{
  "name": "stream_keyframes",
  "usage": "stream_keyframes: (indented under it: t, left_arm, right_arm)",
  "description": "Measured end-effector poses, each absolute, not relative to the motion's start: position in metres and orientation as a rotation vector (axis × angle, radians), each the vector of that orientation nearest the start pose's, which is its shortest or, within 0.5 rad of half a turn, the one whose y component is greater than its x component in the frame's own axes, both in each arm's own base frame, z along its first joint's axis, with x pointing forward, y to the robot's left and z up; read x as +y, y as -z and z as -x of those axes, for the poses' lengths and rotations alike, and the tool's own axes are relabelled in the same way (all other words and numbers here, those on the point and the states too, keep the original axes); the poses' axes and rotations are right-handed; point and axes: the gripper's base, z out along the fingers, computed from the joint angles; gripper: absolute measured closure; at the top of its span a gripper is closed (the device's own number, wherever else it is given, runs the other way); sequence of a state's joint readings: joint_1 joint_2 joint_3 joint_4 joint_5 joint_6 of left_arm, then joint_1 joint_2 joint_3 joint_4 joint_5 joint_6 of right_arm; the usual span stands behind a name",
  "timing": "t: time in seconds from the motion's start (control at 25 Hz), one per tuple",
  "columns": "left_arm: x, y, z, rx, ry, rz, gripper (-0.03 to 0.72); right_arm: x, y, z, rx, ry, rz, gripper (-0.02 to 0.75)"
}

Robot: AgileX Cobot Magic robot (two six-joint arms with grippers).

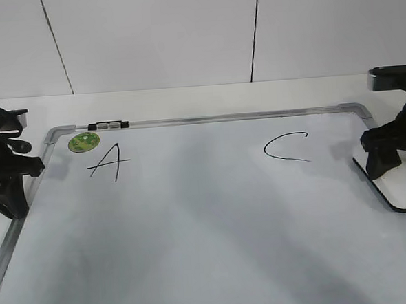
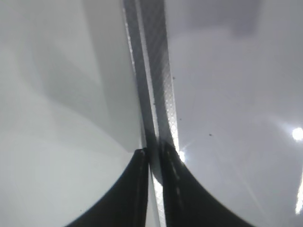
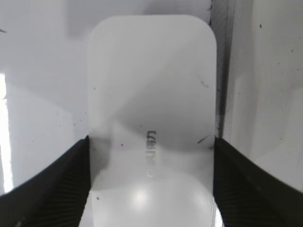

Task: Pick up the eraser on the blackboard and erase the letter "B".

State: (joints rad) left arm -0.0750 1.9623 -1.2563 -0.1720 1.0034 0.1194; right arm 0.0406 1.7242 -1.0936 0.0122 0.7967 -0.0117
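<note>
Right now my right claw (image 3: 150, 179) straddles the white rounded-rectangular plastic eraser (image 3: 151, 94), one dark ribbed finger (image 3: 57, 189) against each long side, so I judge it gripped, or at least pinched. The eraser sits at the right edge of the large white dry-erase blackboard (image 1: 207, 220), just beside its grey metal frame, near the desk's right edge. In the exterior view my claw hides part of it.

My left claw (image 2: 152, 158) is closed with nothing between its fingers, hovering over the frame along the board's left edge.

No letter "B" shows between the black hand-drawn "A" (image 1: 108, 161) and the "C" (image 1: 287, 147); that middle stretch looks bare, though glare and shadow make faint marks hard to rule out. So the job looks nearly finished. To end it well I should set the eraser flat on the board, open evenly, and lift straight up.

A round green sticker (image 1: 84, 141) lies near the far left corner, well apart from my path. Only the frame beside the eraser could catch my finger.
</note>
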Motion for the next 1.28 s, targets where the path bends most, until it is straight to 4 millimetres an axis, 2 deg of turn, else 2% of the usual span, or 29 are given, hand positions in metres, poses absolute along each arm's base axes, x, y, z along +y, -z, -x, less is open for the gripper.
stream_keyframes:
  t: [0.16, 0.52, 0.84, 1.0, 1.12, 1.28]
  left_arm:
    - [-0.040, -0.152, -0.354, 3.177, 0.229, -0.159, 0.639]
    - [-0.040, -0.152, -0.354, 3.179, 0.230, -0.158, 0.639]
    - [-0.040, -0.152, -0.354, 3.182, 0.231, -0.159, 0.639]
    - [-0.040, -0.152, -0.354, 3.182, 0.234, -0.157, 0.631]
    - [-0.041, -0.152, -0.354, 3.181, 0.245, -0.166, 0.594]
    - [-0.041, -0.151, -0.354, 3.185, 0.258, -0.166, 0.473]
  right_arm:
    - [0.014, -0.197, -0.328, 2.912, -0.021, 0.064, 0.105]
    - [0.014, -0.199, -0.327, 2.938, -0.021, 0.065, 0.101]
    - [0.017, -0.238, -0.338, 2.981, -0.055, 0.054, 0.114]
    - [0.019, -0.245, -0.334, 3.044, -0.088, 0.045, 0.140]
    - [0.019, -0.246, -0.333, 3.062, -0.095, 0.044, 0.160]
    - [0.019, -0.246, -0.330, 3.096, -0.098, 0.046, 0.167]
